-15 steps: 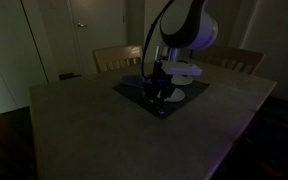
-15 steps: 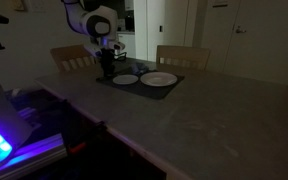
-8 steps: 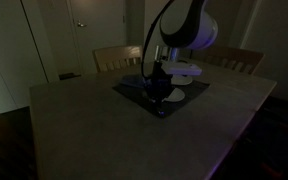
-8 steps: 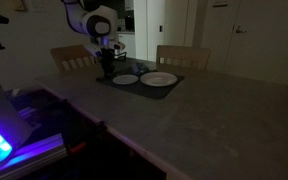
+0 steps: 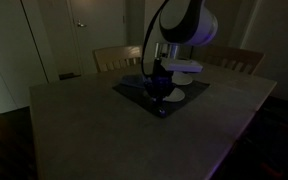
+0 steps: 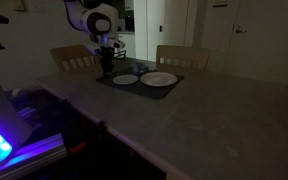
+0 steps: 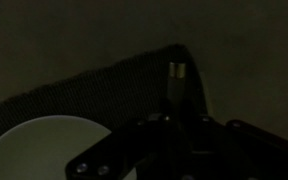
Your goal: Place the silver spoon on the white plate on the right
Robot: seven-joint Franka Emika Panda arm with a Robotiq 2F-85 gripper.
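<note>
arm [image 5: 191,22]: bulky rounded white shells in both exterior views, one joint showed a dark round face | cable [image 5: 152,30]: thin and dark, arced beside the upper link | gripper [image 5: 159,89]: black and blocky, nearly a silhouette in the dim light | wrist view: black angular housing carried small pale round screw heads [image 7: 87,167] | markings: too dark to tell

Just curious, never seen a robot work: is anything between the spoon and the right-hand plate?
Only the other plate, lying flat on the mat between the gripper and the white plate. The spoon seems to sit at the gripper. Lifted over, probably no trouble.
</note>
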